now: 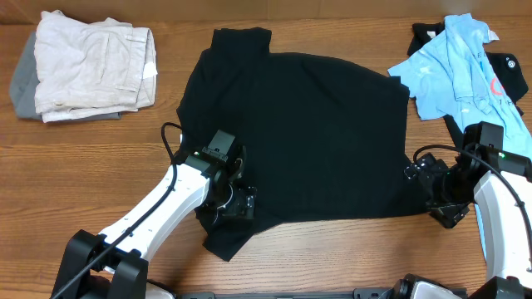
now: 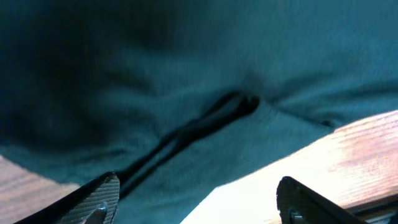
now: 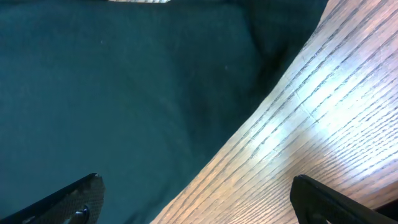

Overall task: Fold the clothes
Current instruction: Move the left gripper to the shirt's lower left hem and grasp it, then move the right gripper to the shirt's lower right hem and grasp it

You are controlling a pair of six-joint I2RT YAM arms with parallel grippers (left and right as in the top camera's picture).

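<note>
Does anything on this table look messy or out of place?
The light blue polo lies crumpled at the right edge over a dark garment, unlike the folded beige pile at left. The black shirt lies spread out.

Dark shirt (image 3: 112, 93) filled upper left & centre of frame; wood table (image 3: 323, 118) ran diag. at right. Right gripper (image 3: 199, 199) fingertips (image 3: 74, 199) sat wide apart in bottom corners.

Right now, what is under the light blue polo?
A black garment pokes out from under the light blue polo on both sides. Its middle is covered, so its type cannot be told.
</note>
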